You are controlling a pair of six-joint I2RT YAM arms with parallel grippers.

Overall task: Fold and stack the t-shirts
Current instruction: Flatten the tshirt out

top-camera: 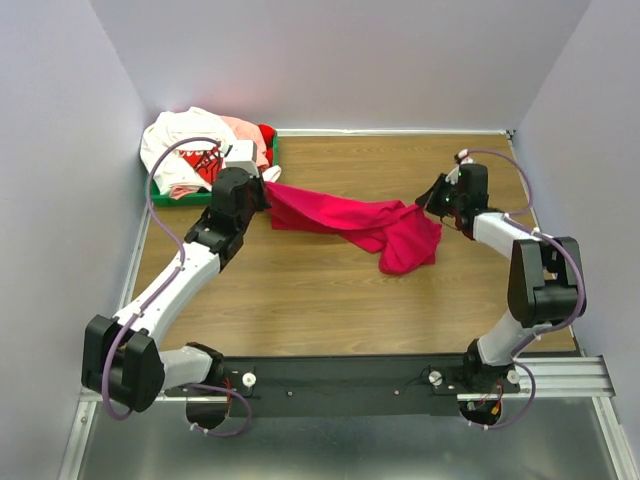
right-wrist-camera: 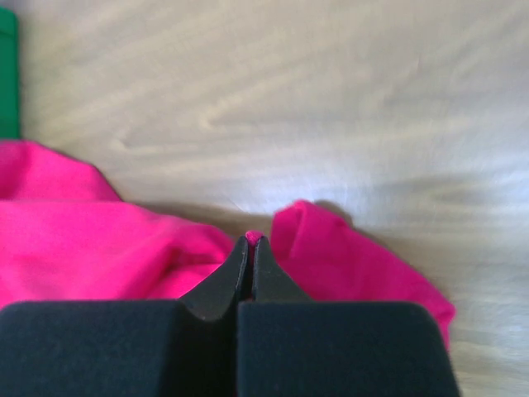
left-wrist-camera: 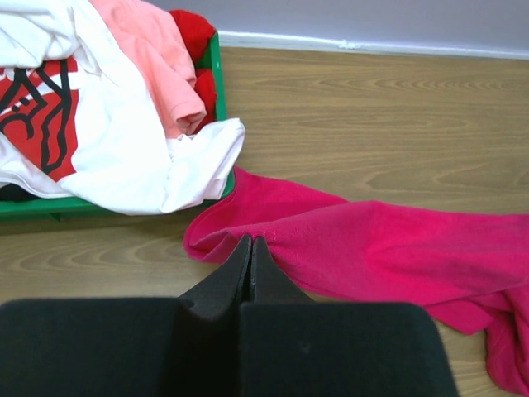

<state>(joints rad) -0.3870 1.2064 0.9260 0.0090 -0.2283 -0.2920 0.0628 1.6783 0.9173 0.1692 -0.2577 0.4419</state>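
- The left gripper (left-wrist-camera: 250, 246) is pressed shut on one edge of the magenta shirt (top-camera: 350, 220). The right gripper (right-wrist-camera: 250, 245) is pinched shut on the opposite end, with only a sliver of cloth showing between its tips.
- The shirt lies bunched on the wooden table (top-camera: 350, 310), strung between the two arms. Its right part is heaped in a loose lump rather than spread flat.
- Biggest risk: the shirt gets folded while it is twisted. Neither wrist view shows whether each pinch holds a hem, a shoulder or a mere wrinkle, so a lift may raise a rope of cloth instead of a flat panel.
- Next: the pile in the green tray (top-camera: 190, 198). The white printed shirt (left-wrist-camera: 124, 165) drapes over the tray's rim, and its loose corner lies just beside the magenta cloth near the left fingers. A pull that way may catch it and drag it out, perhaps tugging the pale pink shirt (left-wrist-camera: 149, 58) and the red shirt (left-wrist-camera: 192, 29) along.
- Smaller: the right pinch looks shallow, so a sideways stretch may slip the cloth free.
- Smallest: if the arms pull apart unevenly, the thin fabric may slide through one grip and leave the shirt skewed.
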